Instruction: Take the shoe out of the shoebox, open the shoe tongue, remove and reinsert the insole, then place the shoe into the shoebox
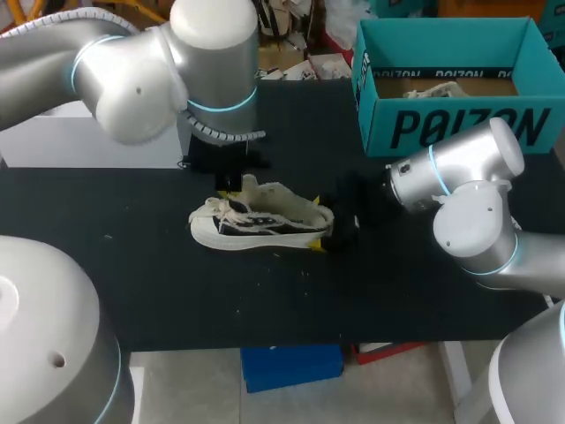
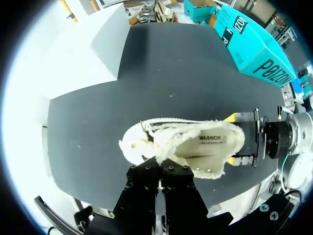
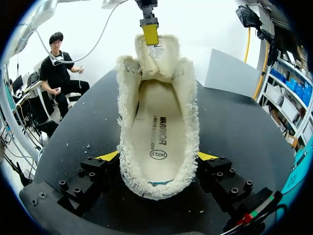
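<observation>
**Shoe (image 1: 260,221) held at both ends on the worktop (image 1: 132,265), outside the shoebox (image 1: 459,124).**
Its long axis is laid left to right. The heel is clamped from both sides by the right jaws, and the tongue (image 3: 154,56) is pinched upright by the left jaws. The insole (image 3: 156,132) is left exposed between them.

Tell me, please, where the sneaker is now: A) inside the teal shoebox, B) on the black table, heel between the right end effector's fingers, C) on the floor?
B: the sneaker sits on the black table, its heel clasped from both sides by the right end effector, outside the teal shoebox.
</observation>
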`<state>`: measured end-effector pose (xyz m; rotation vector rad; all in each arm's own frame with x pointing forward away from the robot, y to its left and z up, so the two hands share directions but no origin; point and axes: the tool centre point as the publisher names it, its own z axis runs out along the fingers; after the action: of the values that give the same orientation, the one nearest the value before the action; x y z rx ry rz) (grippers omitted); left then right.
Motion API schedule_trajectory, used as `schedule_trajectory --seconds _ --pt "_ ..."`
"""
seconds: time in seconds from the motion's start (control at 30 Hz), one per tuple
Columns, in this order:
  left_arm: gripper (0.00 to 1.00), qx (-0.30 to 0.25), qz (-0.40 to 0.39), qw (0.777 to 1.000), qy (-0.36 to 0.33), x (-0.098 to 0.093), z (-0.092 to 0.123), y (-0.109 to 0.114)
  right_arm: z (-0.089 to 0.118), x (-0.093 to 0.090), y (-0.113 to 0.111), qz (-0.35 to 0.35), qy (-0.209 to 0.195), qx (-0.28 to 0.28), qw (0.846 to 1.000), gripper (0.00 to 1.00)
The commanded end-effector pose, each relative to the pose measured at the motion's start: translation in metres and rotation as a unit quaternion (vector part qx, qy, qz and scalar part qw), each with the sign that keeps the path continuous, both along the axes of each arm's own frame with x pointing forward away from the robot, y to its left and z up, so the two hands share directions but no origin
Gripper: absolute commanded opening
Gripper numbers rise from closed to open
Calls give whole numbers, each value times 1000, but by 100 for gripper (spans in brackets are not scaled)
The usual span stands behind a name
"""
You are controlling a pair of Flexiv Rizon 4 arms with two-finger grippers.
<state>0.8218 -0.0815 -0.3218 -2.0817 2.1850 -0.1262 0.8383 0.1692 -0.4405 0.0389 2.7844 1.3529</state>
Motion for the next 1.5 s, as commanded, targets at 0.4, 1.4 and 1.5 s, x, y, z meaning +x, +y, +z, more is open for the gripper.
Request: schedule_trajectory --seconds 0.4,1.4,1.5 --pt "0 -82 15 996 13 -4 -31 24 -1 0 1 -1 0 -1 1000 0" --pt "0 -107 -511 847 94 20 28 -48 -1 0 1 -1 0 -1 1000 0" --pt "0 -110 -575 801 123 20 23 -60 -1 0 1 -1 0 -1 1000 0"
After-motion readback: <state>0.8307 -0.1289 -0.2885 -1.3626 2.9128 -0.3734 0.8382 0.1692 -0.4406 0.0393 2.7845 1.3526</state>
